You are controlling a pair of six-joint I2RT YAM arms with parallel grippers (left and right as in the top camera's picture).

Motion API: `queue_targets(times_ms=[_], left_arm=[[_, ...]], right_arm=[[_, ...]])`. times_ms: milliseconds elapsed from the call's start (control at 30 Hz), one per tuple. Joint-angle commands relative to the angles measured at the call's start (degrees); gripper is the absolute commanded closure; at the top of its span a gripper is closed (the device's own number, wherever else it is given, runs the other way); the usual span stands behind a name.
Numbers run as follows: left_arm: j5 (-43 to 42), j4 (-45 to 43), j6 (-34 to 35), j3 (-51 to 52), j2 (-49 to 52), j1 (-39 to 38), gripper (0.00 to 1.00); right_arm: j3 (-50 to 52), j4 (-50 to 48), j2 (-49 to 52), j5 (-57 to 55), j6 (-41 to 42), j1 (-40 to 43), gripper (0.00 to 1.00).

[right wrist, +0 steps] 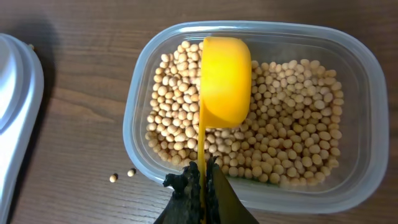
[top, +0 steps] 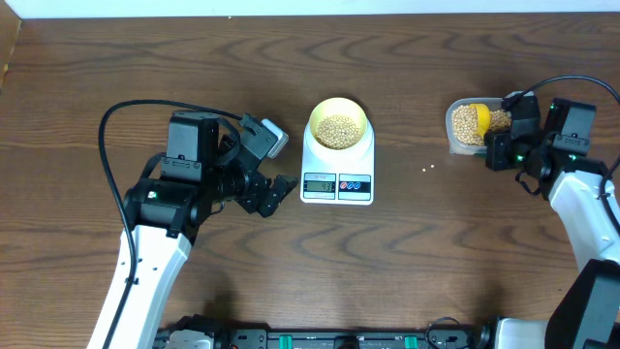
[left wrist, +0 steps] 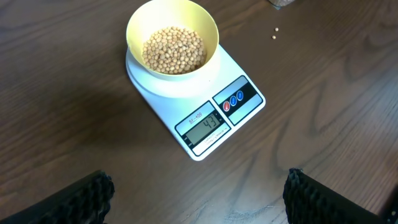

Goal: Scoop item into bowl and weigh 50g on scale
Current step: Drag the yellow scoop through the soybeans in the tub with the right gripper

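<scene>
Centrally: beans (left wrist: pixel 174 50), small, round, tan. One lot covers the bottom of the bowl (left wrist: pixel 140 25), its level well below the rim.

Bowl: round, pale yellow, upright, seated on the rear platform of the scale (left wrist: pixel 171 102) and roughly as wide as that platform.

Scale: white, rounded corners, flat on the desk (top: pixel 116 58) near its middle. Display (left wrist: pixel 205 124) shows digits, seemingly 43. Coloured buttons (left wrist: pixel 233 101), red and blue, sit just beside it on the front edge.

Left claw (left wrist: pixel 199 199): jaws wide apart with nothing between them. It is held above bare desk on the scale's left, near its front, and touches neither scale nor bowl.

Tub (right wrist: pixel 135 99): clear plastic, rectangular with rounded corners, well to the scale's right near the desk's right side. A second, larger lot of beans covers its floor.

Scoop (right wrist: pixel 225 81): bright yellow, cup turned on its side over the tub's beans, thin handle running back edge-on toward the wrist. Whether the cup carries beans cannot be told.

Right claw (right wrist: pixel 201 186): jaws together on the scoop's handle, clamping it above the tub's near wall.

Stray beans (right wrist: pixel 121 176): two on the desk just outside the tub, on the side facing the scale.

Desk: dark brown, with pronounced wood grain.
</scene>
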State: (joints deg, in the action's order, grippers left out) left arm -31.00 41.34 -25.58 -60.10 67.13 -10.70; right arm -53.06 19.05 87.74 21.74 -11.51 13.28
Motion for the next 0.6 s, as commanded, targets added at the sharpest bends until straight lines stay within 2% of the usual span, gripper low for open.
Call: queue_targets(times_ms=[0, 567], left_arm=[[-0.48, -0.07, -0.74, 0.26, 0.22, -0.13, 0.11], [-0.48, -0.07, -0.74, 0.26, 0.22, -0.13, 0.11]], right_arm=[[-0.07, 0.04, 0.35, 3.91, 1.84, 0.57, 0.99], [-0.07, 2.12, 0.35, 7.41, 4.42, 4.07, 0.99]])
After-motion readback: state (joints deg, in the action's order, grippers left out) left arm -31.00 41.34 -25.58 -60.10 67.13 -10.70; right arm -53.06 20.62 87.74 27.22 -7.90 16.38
